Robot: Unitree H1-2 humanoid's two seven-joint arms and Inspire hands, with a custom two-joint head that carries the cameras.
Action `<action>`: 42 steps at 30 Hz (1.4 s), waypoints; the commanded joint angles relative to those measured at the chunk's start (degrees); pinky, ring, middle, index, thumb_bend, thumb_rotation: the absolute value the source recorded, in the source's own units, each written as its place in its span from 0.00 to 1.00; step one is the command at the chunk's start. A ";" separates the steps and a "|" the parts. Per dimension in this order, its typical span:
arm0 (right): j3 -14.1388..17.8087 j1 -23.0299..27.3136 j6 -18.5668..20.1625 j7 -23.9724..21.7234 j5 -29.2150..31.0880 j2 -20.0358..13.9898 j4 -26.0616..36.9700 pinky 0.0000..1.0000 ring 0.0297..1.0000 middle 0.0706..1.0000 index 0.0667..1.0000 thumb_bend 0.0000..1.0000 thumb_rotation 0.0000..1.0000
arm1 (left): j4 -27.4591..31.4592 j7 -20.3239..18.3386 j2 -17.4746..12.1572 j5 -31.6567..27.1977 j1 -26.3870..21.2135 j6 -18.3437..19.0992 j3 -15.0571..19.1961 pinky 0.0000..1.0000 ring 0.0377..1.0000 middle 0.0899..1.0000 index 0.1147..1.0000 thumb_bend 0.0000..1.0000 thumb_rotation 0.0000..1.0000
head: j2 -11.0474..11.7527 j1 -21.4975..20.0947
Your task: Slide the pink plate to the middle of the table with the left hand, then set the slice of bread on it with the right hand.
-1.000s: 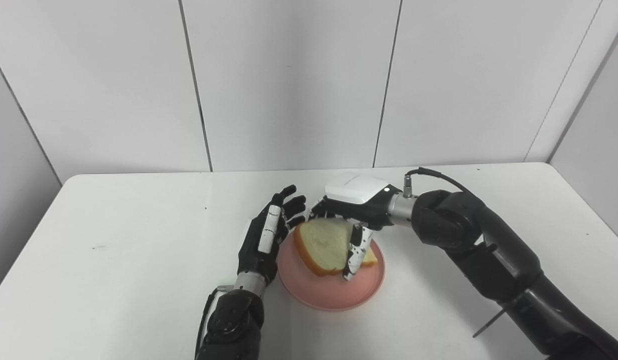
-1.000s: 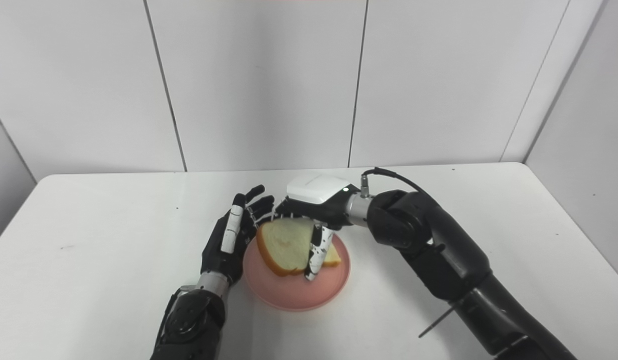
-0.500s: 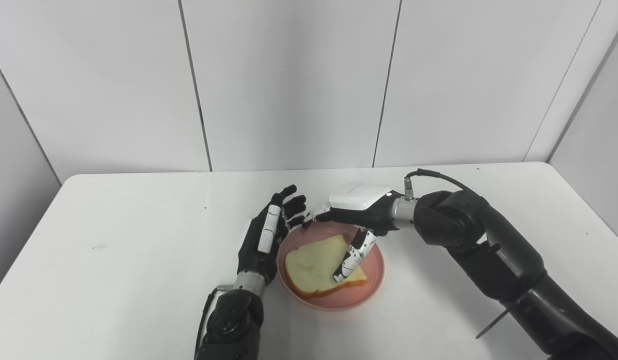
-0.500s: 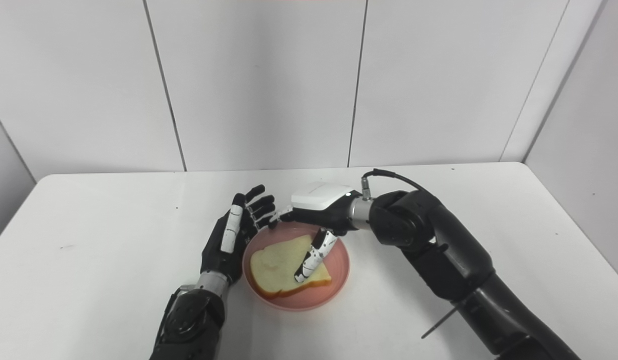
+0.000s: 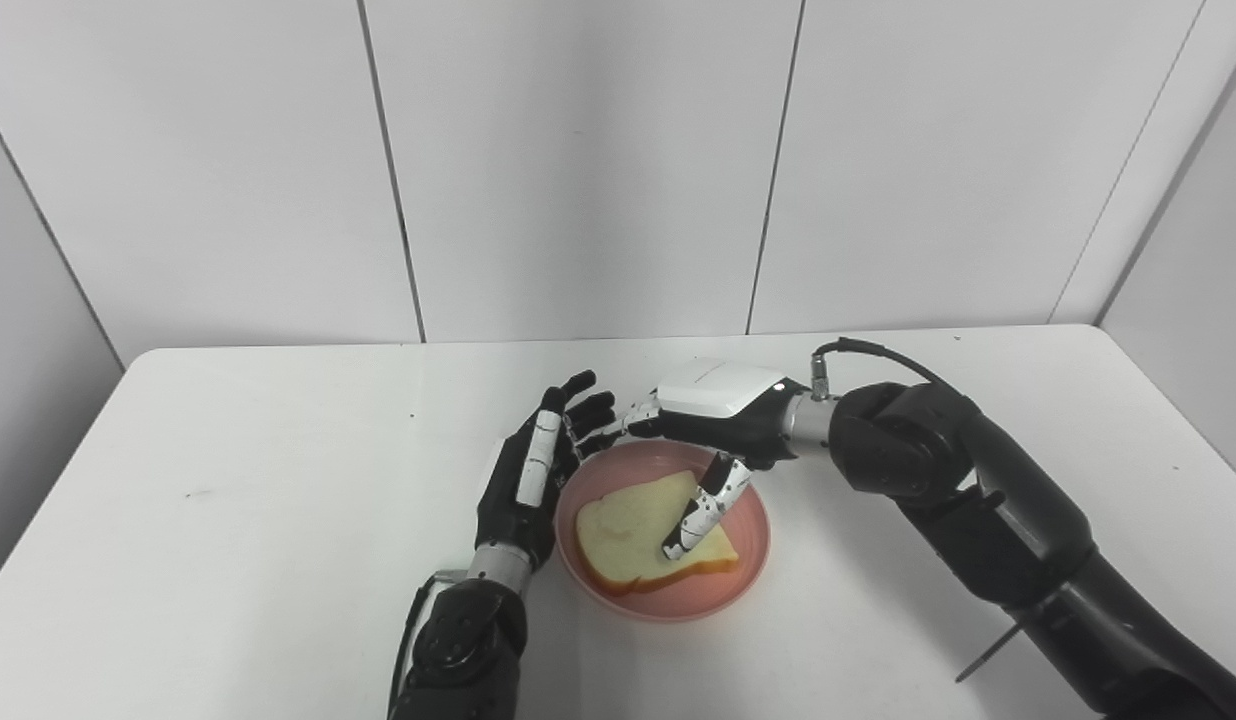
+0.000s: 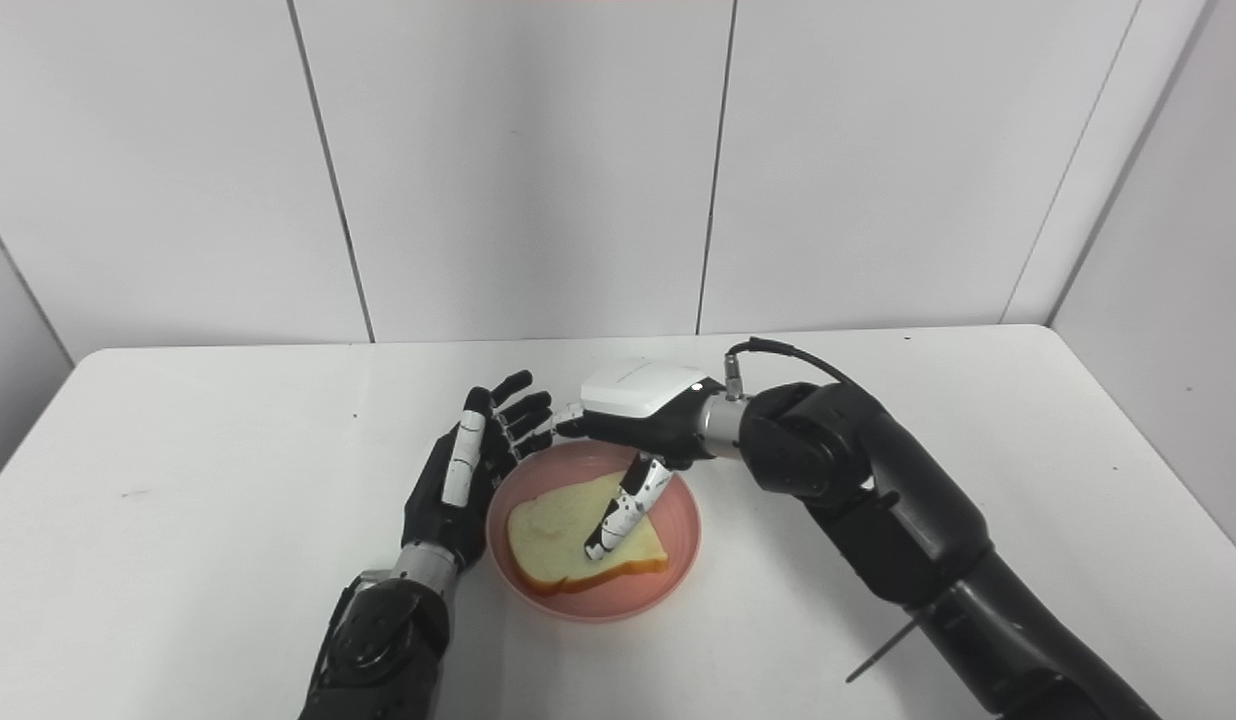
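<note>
A second ago the slice of bread (image 5: 646, 530) stood tilted in the right hand (image 5: 713, 405); now it lies flat inside the pink plate (image 5: 748, 570), released. The right hand hovers over the plate's far rim, its fingers (image 5: 700, 512) spread loosely, holding nothing, thumb tip over the bread. The left hand (image 5: 533, 470) stays beside the plate's left rim, fingers apart and upright. The bread is soft, pale-crumbed with a golden-brown crust, round-topped. The plate is smooth, shallow and round, near the middle of the matte white bench (image 5: 228, 520).
</note>
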State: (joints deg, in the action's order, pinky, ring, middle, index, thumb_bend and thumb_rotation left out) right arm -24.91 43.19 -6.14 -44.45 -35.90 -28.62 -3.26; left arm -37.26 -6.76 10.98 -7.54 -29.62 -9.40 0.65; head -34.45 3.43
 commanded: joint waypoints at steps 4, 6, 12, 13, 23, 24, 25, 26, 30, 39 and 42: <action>4.59 0.06 -3.19 9.12 0.62 -0.03 0.61 0.85 0.86 0.84 0.79 1.00 0.53 | -3.13 0.88 -0.21 0.10 3.44 4.81 0.02 0.78 0.80 0.75 0.77 0.82 0.84 | 0.07 0.00; 6.78 -2.21 -5.91 16.92 -0.61 1.10 -0.61 0.74 0.80 0.78 0.76 0.91 0.54 | -3.23 1.37 -0.30 0.70 3.39 4.64 -0.20 0.77 0.81 0.76 0.77 0.82 0.85 | 0.11 0.06; 13.63 -8.36 -5.09 30.25 2.75 6.79 -3.52 0.67 0.78 0.80 0.79 0.82 0.65 | -3.14 2.52 -0.39 1.63 3.55 3.80 -0.29 0.75 0.81 0.77 0.77 0.82 0.85 | 0.26 -0.28; 15.07 -9.39 -3.72 31.38 3.94 8.09 -3.76 0.67 0.79 0.82 0.82 0.81 0.72 | -3.20 3.25 -0.43 2.38 3.55 3.39 -0.51 0.75 0.81 0.78 0.76 0.83 0.85 | 0.28 -0.24; 23.30 -16.25 0.29 41.82 12.76 18.35 -8.59 0.80 0.87 0.88 0.87 0.75 0.94 | 0.26 9.25 0.14 8.86 5.05 0.93 -2.66 1.00 0.99 0.98 0.92 0.82 0.82 | 0.25 0.02; 23.75 -16.98 0.69 42.66 13.65 19.42 -8.73 0.82 0.88 0.89 0.88 0.74 0.95 | 0.87 9.76 0.37 9.39 5.27 1.12 -2.94 1.00 1.00 0.99 0.94 0.82 0.82 | 0.25 0.02; 24.07 -17.55 1.04 43.33 14.43 20.28 -8.88 0.83 0.89 0.90 0.88 0.74 0.98 | 1.44 10.23 0.64 9.84 5.48 1.33 -3.15 1.00 1.00 1.00 0.96 0.81 0.83 | 0.32 0.07; 24.22 -17.87 1.29 43.76 14.95 20.75 -8.95 0.83 0.90 0.90 0.88 0.75 0.99 | 1.81 10.56 0.81 10.10 5.63 1.45 -3.30 1.00 1.00 1.00 0.96 0.81 0.83 | 0.32 0.07; 26.38 -20.19 2.10 45.34 21.24 25.01 -9.58 0.81 0.88 0.89 0.88 0.73 1.00 | 3.72 13.29 2.23 12.49 6.50 0.67 -4.39 1.00 1.00 1.00 1.00 0.79 0.85 | 0.33 0.68; 29.12 -21.42 5.90 46.78 29.01 28.43 -9.64 0.87 0.89 0.88 0.91 0.74 1.00 | 7.66 17.26 3.59 15.19 6.88 4.86 -5.26 1.00 1.00 1.00 1.00 0.75 0.91 | 0.70 1.71; 29.48 -21.80 5.52 47.34 29.65 28.29 -10.12 0.89 0.91 0.91 0.90 0.73 1.00 | 7.66 17.22 3.89 13.47 6.40 5.50 -4.27 1.00 1.00 1.00 1.00 0.78 0.88 | 0.86 2.68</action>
State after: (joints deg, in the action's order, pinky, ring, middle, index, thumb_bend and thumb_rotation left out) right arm 4.24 20.49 -0.28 1.61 -6.74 -0.12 -14.50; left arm -28.99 9.63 13.27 6.88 -24.67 -6.70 -4.70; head -33.58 6.06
